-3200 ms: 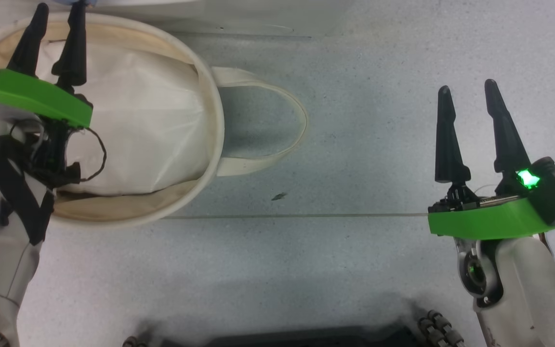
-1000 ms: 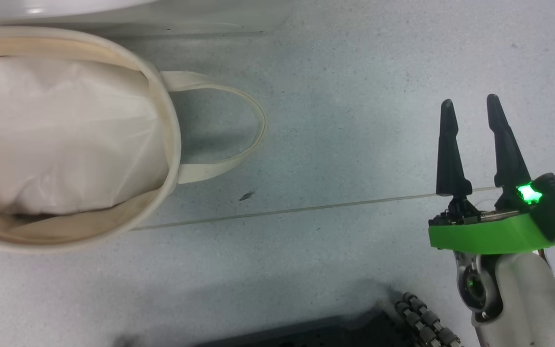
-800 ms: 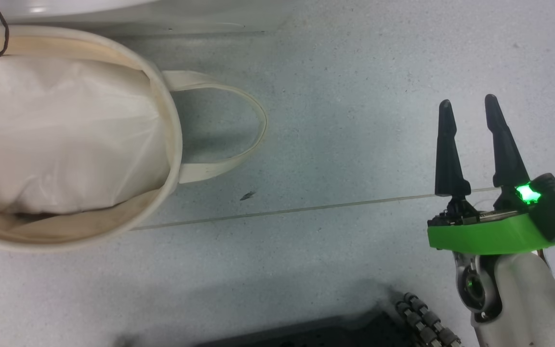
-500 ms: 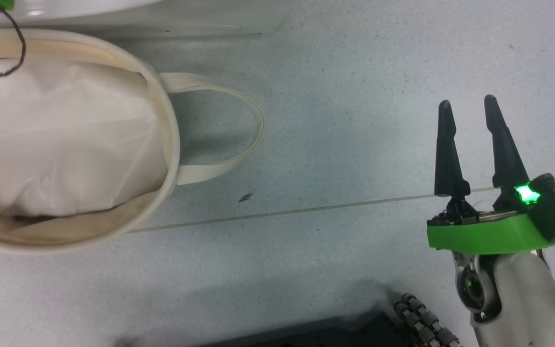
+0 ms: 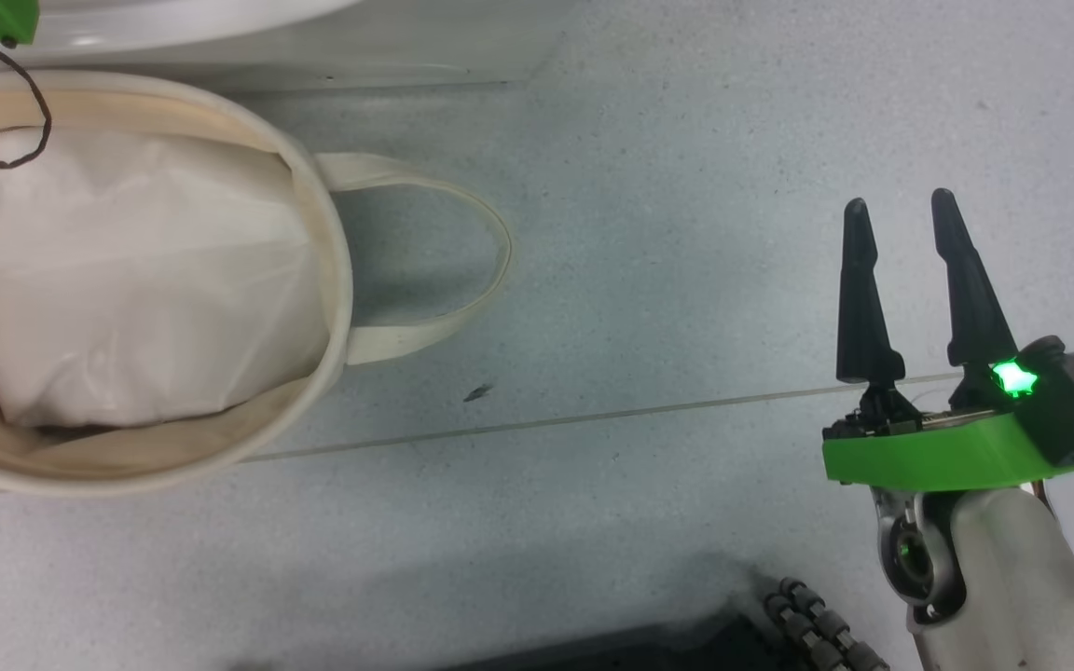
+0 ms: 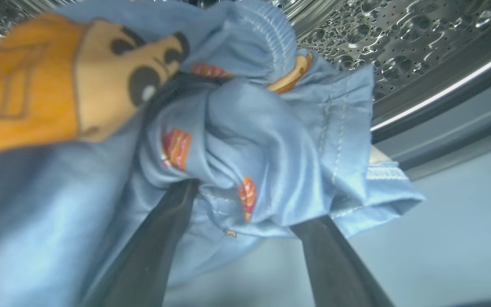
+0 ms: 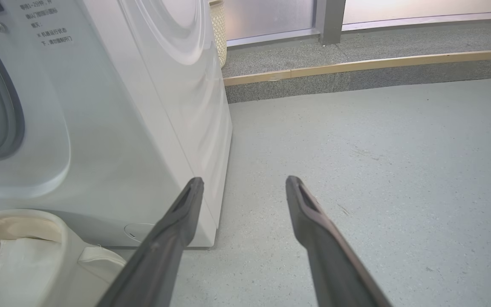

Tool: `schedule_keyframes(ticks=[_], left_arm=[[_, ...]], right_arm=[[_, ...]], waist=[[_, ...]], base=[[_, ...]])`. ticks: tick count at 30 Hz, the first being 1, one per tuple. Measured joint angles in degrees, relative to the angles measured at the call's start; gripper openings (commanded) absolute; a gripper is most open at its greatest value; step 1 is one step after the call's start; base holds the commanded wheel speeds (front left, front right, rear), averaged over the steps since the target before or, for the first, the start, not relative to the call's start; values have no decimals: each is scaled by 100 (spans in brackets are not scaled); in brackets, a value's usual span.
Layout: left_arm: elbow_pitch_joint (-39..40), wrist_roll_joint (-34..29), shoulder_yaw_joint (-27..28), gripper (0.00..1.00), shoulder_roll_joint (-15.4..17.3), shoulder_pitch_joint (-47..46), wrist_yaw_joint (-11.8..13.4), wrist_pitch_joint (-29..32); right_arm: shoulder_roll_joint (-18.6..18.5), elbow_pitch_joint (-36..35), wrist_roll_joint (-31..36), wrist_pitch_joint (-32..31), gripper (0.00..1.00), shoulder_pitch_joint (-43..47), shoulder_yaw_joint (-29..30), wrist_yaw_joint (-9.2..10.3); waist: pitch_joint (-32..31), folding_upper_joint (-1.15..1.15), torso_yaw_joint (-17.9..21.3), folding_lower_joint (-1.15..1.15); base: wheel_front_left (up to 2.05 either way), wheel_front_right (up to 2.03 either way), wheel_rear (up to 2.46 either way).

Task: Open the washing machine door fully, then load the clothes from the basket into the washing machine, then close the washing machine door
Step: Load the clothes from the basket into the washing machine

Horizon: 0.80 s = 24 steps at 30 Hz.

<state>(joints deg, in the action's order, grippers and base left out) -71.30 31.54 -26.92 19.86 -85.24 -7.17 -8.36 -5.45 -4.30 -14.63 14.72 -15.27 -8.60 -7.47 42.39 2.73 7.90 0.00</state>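
- Right wrist view: the washing machine [image 7: 100, 128] spans 9 to 12 o'clock.
- Head view: the basket [image 5: 327, 280] sits at 9 o'clock, holding a white padded cloth [image 5: 127, 280].
- The clothes [image 6: 249, 140] bunch at the steel drum [image 6: 399, 42] mouth.
- The left gripper [image 6: 247, 204] has released them, fingers spread; three seconds earlier it hung over the basket.
- The right gripper [image 5: 900, 200], at 4 o'clock, is splayed and empty.
- Loading looks nearly done; next, withdraw the left gripper and close the door.

In my left wrist view the clothes [image 6: 245, 140] crowd centre and left, blocking the washing machine [image 6: 399, 38] mouth; I see room lower right. Head view, mid-frame: bare floor [image 5: 667, 233] between basket [image 5: 337, 280] and right gripper [image 5: 899, 200].
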Motion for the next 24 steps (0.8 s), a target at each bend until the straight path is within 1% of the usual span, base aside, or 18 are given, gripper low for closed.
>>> schedule_keyframes(ticks=[3,5,9,13,17,19,24], left_arm=[[-138,43,-1,100,-18,3,0,-2],[-177,66,-4,100,-29,18,1,-124],[-224,94,-4,100,-168,140,1,-365],[-237,178,-53,100,-352,493,1,-445],[-257,327,-136,100,-436,929,1,-494],[-215,415,-164,100,-455,1081,1,-527],[257,569,-190,100,-501,1483,1,-597]], right_arm=[[0,24,-10,0,100,0,2,0],[0,59,-19,0,100,-1,0,0],[-4,172,-62,0,100,-4,0,0],[-19,301,-120,0,100,-20,-25,0],[-36,416,-213,0,100,-41,-98,0],[-53,461,-221,0,100,-41,-104,0],[-91,565,-302,0,100,-39,-133,0]], waist=[[-61,0,-40,0],[-106,0,-77,0],[-240,0,-168,0],[-420,0,-267,-1],[-632,0,-353,-1],[-728,0,-396,-1],[-976,0,-509,-1]], base=[[0,0,0],[0,0,0],[0,0,0],[0,0,0],[0,0,0],[0,0,0],[0,0,0]])
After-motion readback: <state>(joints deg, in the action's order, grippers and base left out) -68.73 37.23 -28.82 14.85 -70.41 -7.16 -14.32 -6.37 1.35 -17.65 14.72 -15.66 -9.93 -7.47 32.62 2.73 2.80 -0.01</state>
